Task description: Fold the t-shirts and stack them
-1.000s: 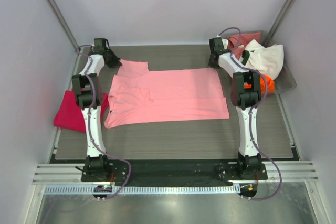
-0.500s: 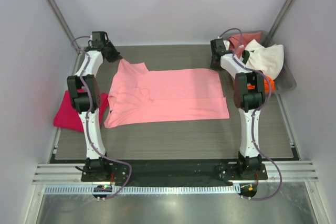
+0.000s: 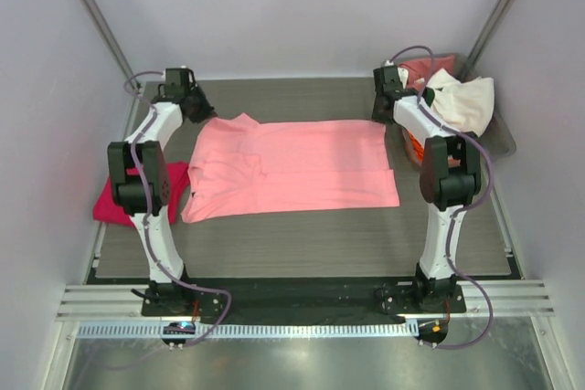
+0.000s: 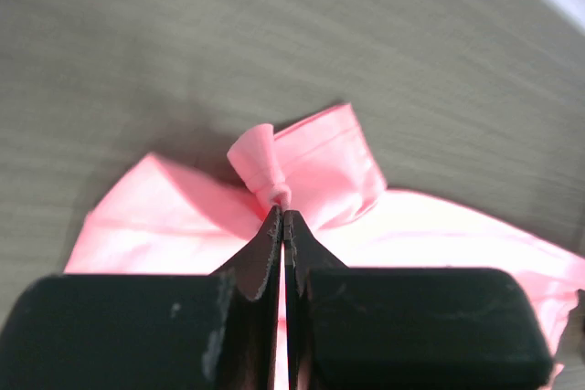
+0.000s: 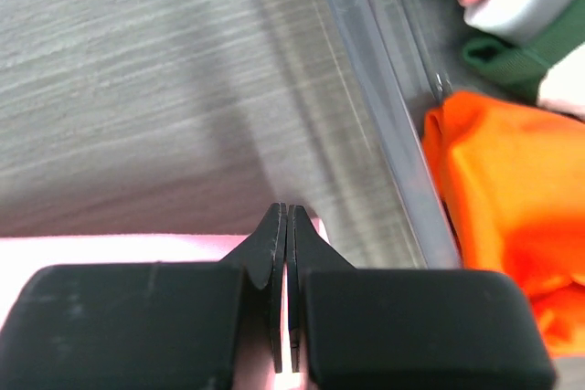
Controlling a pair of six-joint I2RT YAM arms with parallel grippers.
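Observation:
A light pink t-shirt [image 3: 292, 166] lies spread across the middle of the table. My left gripper [image 3: 201, 109] sits at its far left corner, shut on a bunched twist of the pink cloth [image 4: 263, 154], which shows just past the fingertips of that gripper [image 4: 281, 215]. At the far right corner, my right gripper [image 3: 385, 114] [image 5: 287, 211] is shut on the pink hem [image 5: 110, 248]. A magenta-red t-shirt [image 3: 117, 200] lies folded at the table's left edge. White [image 3: 462, 102], dusty rose [image 3: 425, 68] and orange [image 5: 503, 189] t-shirts are heaped at the right.
The heap sits in a grey bin [image 3: 501, 142] at the far right corner; its rim [image 5: 384, 116] runs close beside my right gripper. Grey walls close in the table on three sides. Both arm bases stand at the near edge.
The left gripper has lifted the shirt's far left sleeve corner and drawn it slightly inward, so the sleeve is bunched. Both arms have swung their elbows back toward the near side.

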